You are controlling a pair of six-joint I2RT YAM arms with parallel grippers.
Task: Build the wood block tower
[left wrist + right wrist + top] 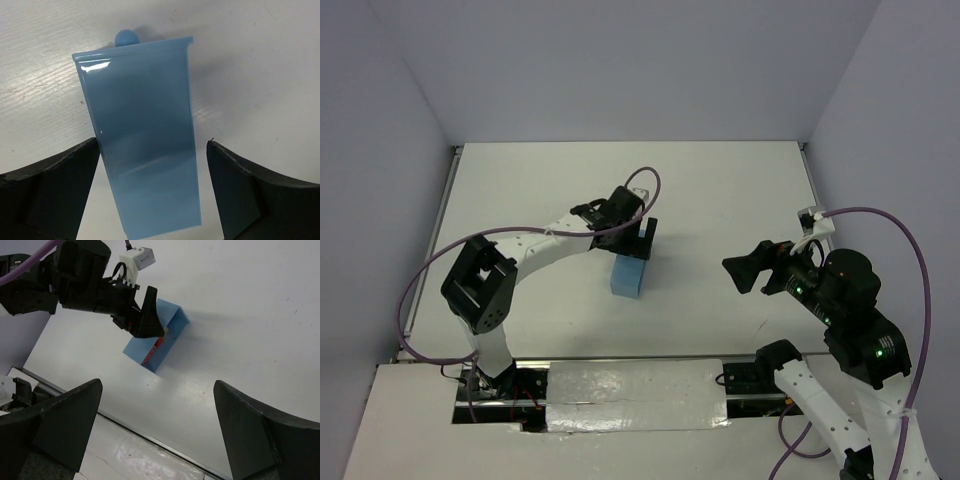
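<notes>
The light blue tray (pixel 627 276) stood near the middle of the white table (pixel 740 180), tipped up on one long side rather than lying flat. The left gripper (pixel 152 145) was reaching down over it with its jaws open and one finger on each side. In the left wrist view a clear strip of table showed between the tray and the finger (pixel 250 195) on the right of that view. The other finger (pixel 50 190) lay right along the tray's wall, and it was hard to tell whether it touched. A small round blue knob (pixel 126 37) peeked out beyond the tray's far end. The wood block tower (pixel 154 349) showed only in the right wrist view, as a thin line of red-orange with a bit of pale tan inside the tray's open side, just below the left gripper's fingertip; its blocks were too small to count. The right gripper (pixel 157 385) hung above the table well to the right of the tray, its jaws spread wide and empty, facing the tray.
</notes>
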